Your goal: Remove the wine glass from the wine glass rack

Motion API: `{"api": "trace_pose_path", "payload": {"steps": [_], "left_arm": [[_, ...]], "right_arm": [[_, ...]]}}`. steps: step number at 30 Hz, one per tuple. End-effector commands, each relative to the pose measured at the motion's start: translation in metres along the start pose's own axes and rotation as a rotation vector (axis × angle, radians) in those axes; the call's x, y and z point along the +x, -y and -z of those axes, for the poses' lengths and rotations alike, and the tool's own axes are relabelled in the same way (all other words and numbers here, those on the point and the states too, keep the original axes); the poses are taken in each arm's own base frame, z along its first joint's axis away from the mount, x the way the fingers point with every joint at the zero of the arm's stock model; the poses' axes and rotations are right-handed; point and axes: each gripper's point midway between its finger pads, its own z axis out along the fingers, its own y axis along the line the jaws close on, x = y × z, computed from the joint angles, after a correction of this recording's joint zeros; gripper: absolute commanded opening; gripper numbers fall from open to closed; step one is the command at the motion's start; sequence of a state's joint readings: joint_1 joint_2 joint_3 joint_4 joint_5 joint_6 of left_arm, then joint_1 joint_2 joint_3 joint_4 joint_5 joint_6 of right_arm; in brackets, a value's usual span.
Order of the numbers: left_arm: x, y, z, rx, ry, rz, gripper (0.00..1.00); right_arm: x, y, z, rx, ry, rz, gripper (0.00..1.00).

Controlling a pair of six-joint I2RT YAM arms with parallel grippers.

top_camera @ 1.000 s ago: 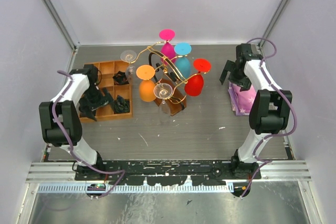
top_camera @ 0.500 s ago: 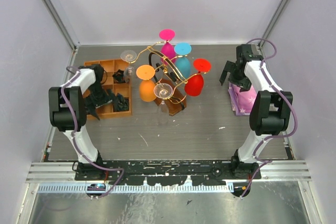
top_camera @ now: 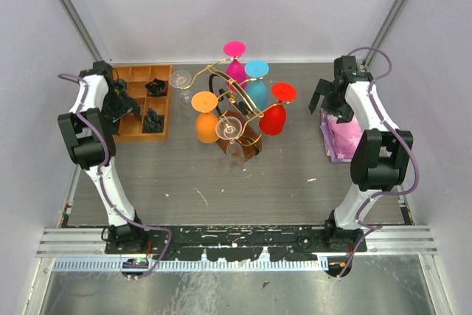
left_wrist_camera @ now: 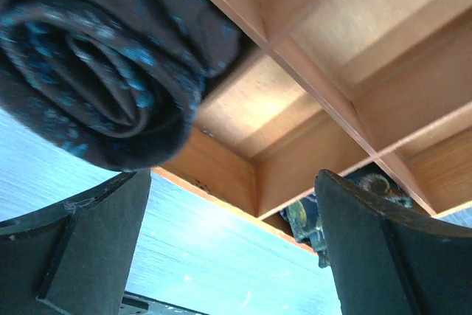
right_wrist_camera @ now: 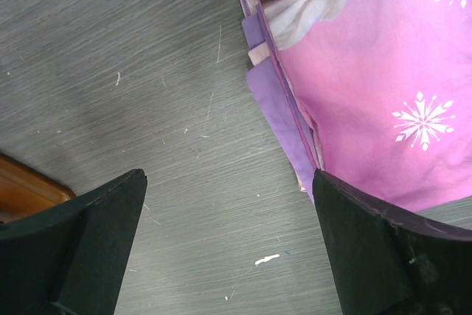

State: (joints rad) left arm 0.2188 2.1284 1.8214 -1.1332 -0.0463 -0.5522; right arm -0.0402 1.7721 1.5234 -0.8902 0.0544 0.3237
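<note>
By the counter's back edge, both jaws gaping apart, we're aiming to pinch the red wine glass [top_camera: 273,119] stem.

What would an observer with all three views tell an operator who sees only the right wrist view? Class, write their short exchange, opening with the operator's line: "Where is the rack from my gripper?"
Observer: The wine glass rack stands centrally, to the left of your right gripper and apart from it.
Operator: Which glass hangs closest to me?
Observer: The red glass, upside down on the rack's right side.
Operator: What is the other arm doing?
Observer: The left gripper is open and empty over the wooden tray at the far left.
</note>
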Motion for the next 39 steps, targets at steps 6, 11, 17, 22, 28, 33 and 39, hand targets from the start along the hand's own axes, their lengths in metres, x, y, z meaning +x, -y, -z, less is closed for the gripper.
{"api": "trace_pose_path", "payload": {"steps": [6, 11, 17, 22, 28, 33, 39], "left_arm": [[-0.019, -0.004, 0.023, 0.056, 0.046, 0.064, 0.99], [0.037, 0.027, 0.030, 0.094, 0.024, -0.086, 1.00], [0.077, 0.039, 0.010, 0.108, -0.085, -0.118, 0.99], [0.078, 0.028, -0.017, -0.006, -0.130, -0.142, 1.00], [0.057, 0.013, -0.039, -0.118, -0.128, -0.124, 0.99], [0.019, -0.010, -0.042, -0.136, -0.099, -0.016, 0.99], [-0.012, -0.017, -0.022, -0.058, -0.049, 0.081, 1.00]], "right_arm": [[-0.024, -0.001, 0.034, 0.002, 0.109, 0.002, 1.00], [-0.029, -0.005, 0.042, -0.018, 0.131, -0.001, 1.00], [-0.030, -0.006, 0.045, -0.019, 0.130, 0.010, 1.00], [-0.029, -0.004, 0.050, -0.018, 0.136, 0.016, 1.00], [-0.032, -0.007, 0.060, -0.036, 0.150, 0.018, 1.00], [-0.045, -0.012, 0.085, -0.066, 0.211, 0.034, 1.00], [-0.067, -0.036, 0.130, -0.194, 0.340, 0.061, 1.00]]}}
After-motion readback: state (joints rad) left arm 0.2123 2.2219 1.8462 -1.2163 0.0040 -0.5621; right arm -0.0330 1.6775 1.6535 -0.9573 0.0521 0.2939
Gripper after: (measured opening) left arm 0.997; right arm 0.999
